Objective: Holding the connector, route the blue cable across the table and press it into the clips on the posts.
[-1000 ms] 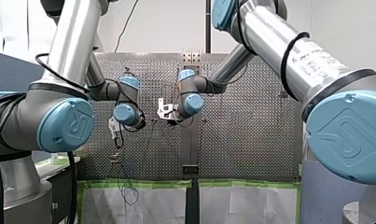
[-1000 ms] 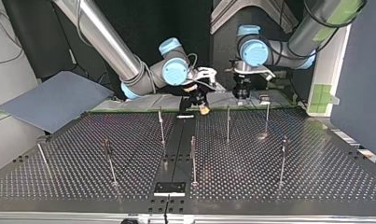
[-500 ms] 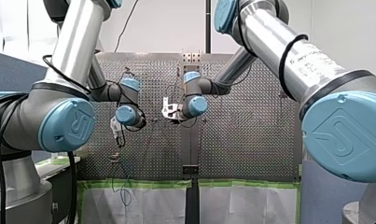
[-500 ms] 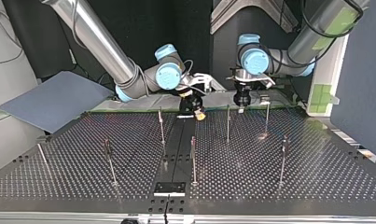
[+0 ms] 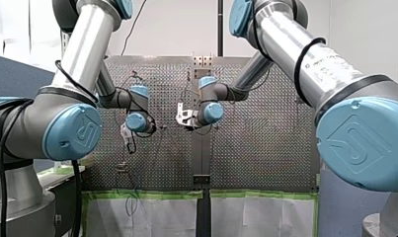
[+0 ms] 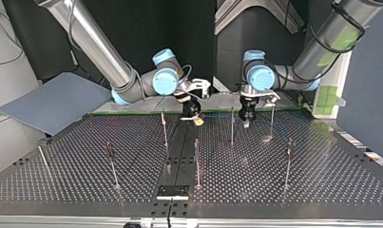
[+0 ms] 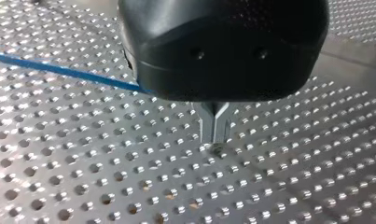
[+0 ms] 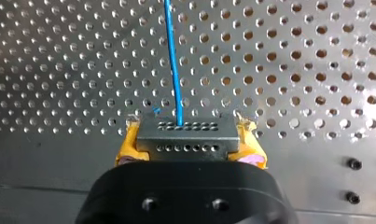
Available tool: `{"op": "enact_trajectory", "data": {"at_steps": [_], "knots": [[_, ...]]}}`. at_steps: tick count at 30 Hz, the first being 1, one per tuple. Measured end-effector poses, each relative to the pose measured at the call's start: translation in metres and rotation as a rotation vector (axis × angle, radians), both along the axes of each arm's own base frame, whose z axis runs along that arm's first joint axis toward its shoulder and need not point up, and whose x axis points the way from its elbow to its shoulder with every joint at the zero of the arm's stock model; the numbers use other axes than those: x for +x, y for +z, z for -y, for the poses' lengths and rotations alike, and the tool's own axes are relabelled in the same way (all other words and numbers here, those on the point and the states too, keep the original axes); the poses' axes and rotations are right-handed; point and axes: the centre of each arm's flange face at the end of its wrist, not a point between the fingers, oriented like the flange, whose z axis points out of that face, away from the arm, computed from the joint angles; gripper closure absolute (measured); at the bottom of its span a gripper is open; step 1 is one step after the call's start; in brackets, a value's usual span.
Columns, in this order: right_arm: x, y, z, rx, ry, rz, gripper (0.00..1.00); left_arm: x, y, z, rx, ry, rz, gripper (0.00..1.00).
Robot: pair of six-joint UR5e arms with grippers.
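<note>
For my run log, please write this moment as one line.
right fingers: shut on connector | blue cable: runs ahead from connector over table | left fingers: shut, low over table

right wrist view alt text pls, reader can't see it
The right hand, with yellow pads, clamps a grey rectangular connector with two rows of small holes. A thin blue cable runs from it straight ahead over the perforated metal table.

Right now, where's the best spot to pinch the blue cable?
Probably the straight stretch of the blue cable just ahead of the connector, which my right end effector clamps. Come from the side, squeezing across it: it is thin and runs straight there.
</note>
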Motion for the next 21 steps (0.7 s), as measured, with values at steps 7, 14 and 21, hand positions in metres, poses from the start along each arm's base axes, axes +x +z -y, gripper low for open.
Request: {"op": "enact_trajectory", "data": {"at_steps": [7, 14, 21], "knots": [[-0.008, 0.002, 0.013, -0.003, -0.019, 0.003, 1.0, 0.014, 0.011, -0.008, -0.011, 0.003, 0.02, 1.0], [-0.009, 0.007, 0.019, -0.014, -0.02, 0.009, 1.0, 0.017, 0.012, -0.015, -0.012, 0.012, 0.021, 1.0], [-0.009, 0.008, 0.02, -0.013, -0.019, 0.012, 1.0, 0.012, 0.009, -0.015, 0.02, 0.029, -0.015, 0.12]]}}
